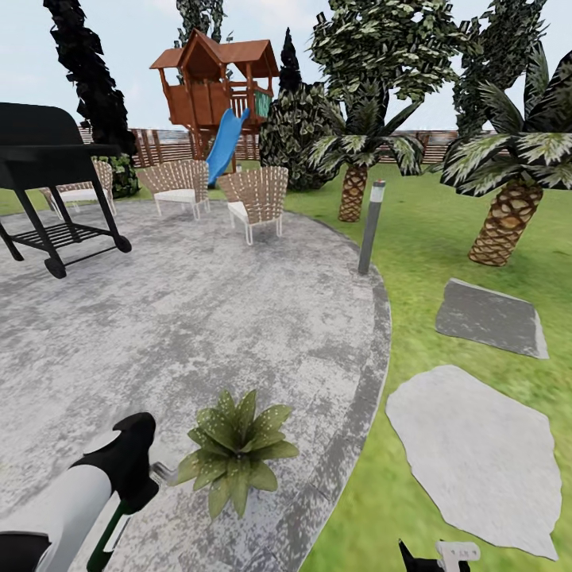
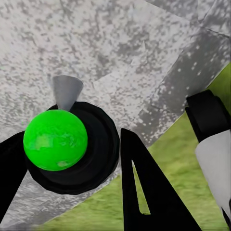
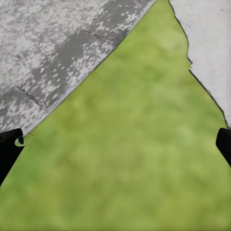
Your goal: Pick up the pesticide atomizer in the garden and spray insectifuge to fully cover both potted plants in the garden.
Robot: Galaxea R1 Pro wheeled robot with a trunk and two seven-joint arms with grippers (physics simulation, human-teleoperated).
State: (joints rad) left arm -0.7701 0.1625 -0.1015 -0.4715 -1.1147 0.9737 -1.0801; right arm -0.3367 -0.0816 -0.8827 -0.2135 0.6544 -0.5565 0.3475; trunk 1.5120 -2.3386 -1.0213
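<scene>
On the paved patio [image 1: 199, 318] of the garden, near its edge, sits one potted plant [image 1: 236, 449], a low rosette of pointed green leaves. My left gripper [image 1: 131, 477] is just to its left, shut on the pesticide atomizer [image 1: 107, 534]. The dark green bottle hangs below the hand, and its pale grey nozzle [image 1: 163, 471] points toward the plant. In the left wrist view the pesticide atomizer [image 2: 55, 139] appears end-on as a green dome in a black ring, gripped between black fingers [image 2: 144, 192]. My right gripper [image 3: 115, 144] stands open over grass beside the patio edge, and the right gripper [image 1: 437, 556] also shows low at the head view's edge.
A black grill [image 1: 48, 183] stands at the far left of the patio, with wicker chairs [image 1: 254, 199] behind it. A grey bollard light [image 1: 370, 226] marks the patio rim. Palms [image 1: 508, 206], stepping stones [image 1: 469, 453] and lawn lie to the right; a playhouse with a slide [image 1: 214, 87] stands by the fence.
</scene>
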